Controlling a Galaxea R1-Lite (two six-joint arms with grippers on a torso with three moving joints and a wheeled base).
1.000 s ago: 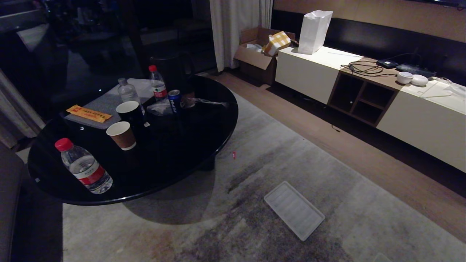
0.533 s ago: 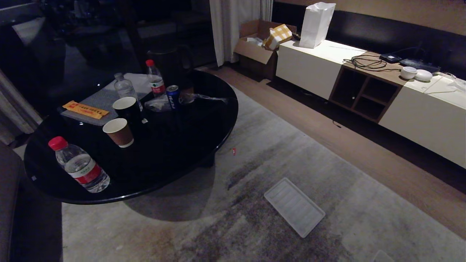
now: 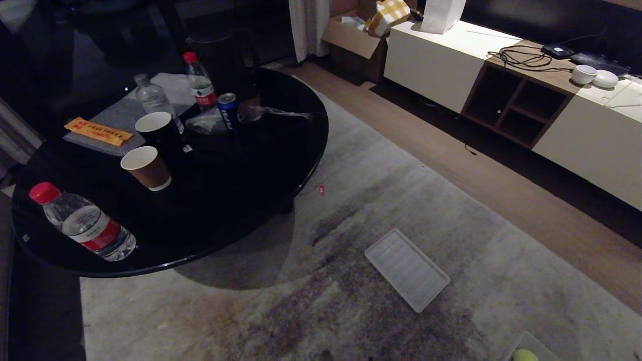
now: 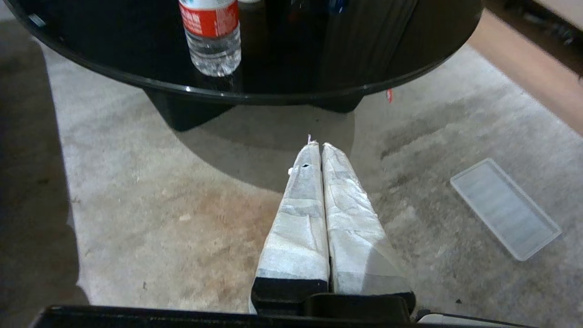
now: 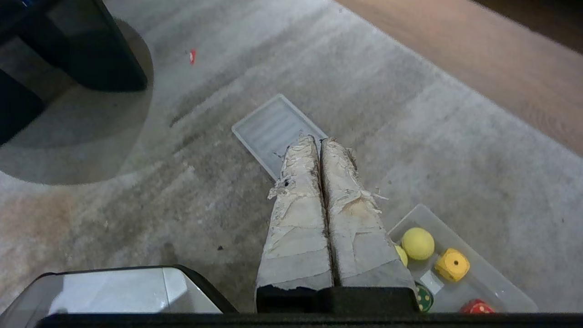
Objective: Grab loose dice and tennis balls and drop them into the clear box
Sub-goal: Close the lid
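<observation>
- The right pincer [image 5: 320,142], with taped white fingers pressed together and nothing held, hangs above the grey carpet [image 5: 136,218]; the left pincer [image 4: 317,146] is likewise closed and empty.
- Since a second ago the head view has tipped downward, so the clear shallow plastic box [image 3: 539,346] now shows at 5 o'clock: the search is judged finished.
- Inside it lie two fuzzy yellow-green tennis balls [image 5: 417,243] and round-cornered dotted dice [image 5: 452,264]: yellow, green, red.
- The flat ribbed translucent lid [image 3: 406,269] lies nearby.

Left tool [image 4: 317,145] and right tool [image 5: 317,139] hang with fingers pressed together.
</observation>
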